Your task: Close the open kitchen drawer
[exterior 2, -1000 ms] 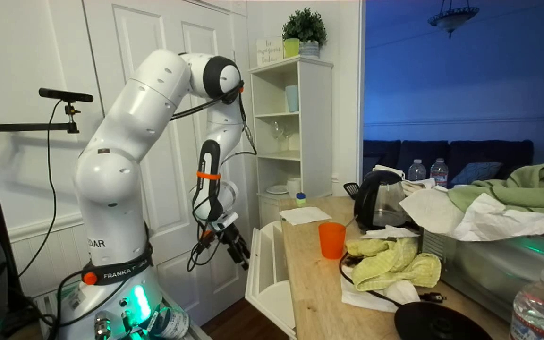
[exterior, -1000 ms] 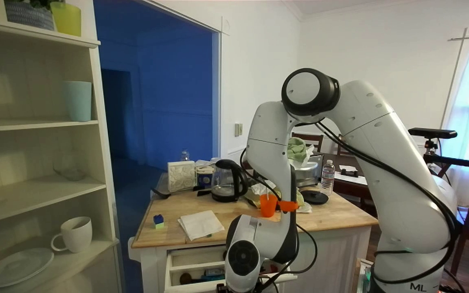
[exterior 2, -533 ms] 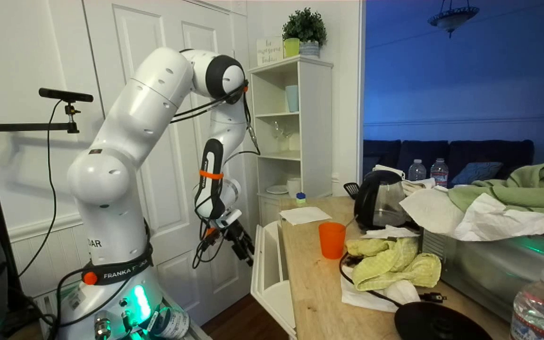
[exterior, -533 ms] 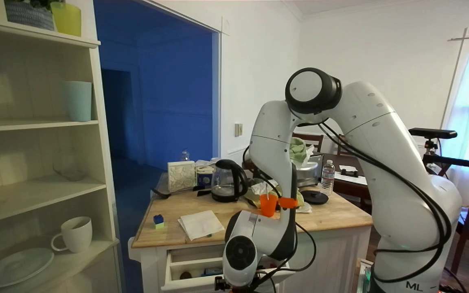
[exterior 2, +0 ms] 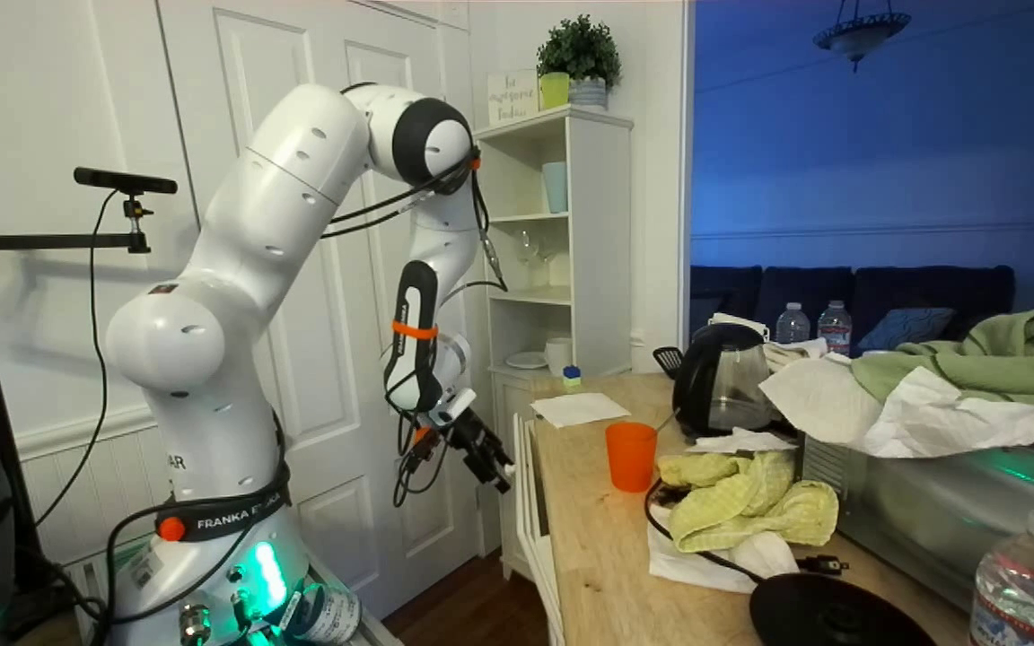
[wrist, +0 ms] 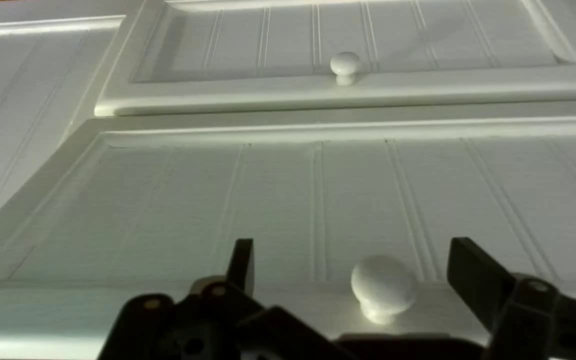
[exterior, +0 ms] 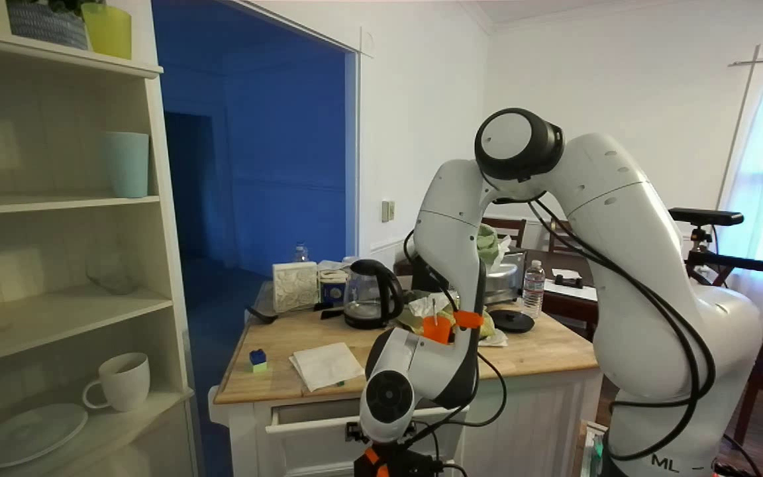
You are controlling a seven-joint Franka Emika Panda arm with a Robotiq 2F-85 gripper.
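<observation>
The white kitchen drawer (exterior: 318,450) stands slightly out from the island; only a narrow strip of its inside shows, and no utensils can be seen. It also shows almost edge-on in an exterior view (exterior 2: 526,511). In the wrist view, which seems upside down, its panelled front (wrist: 278,200) fills the lower part. Its round white knob (wrist: 384,285) sits between the fingers, apart from both. My gripper (wrist: 352,245) is open around the knob. In an exterior view my gripper (exterior 2: 497,480) is at the drawer front, pointing down toward it; contact cannot be told.
A second white drawer front (wrist: 268,45) with a knob (wrist: 345,64) lies below this drawer. The island's wooden top (exterior 2: 584,502) holds an orange cup (exterior 2: 631,458), a kettle (exterior 2: 722,381), cloths (exterior 2: 750,502) and paper (exterior 2: 580,409). A white shelving unit (exterior: 166,265) stands beside the island.
The drawer has moved inward, toward the island, and its opening has narrowed; the dark items inside are now out of sight. My gripper has moved the same way with it.
</observation>
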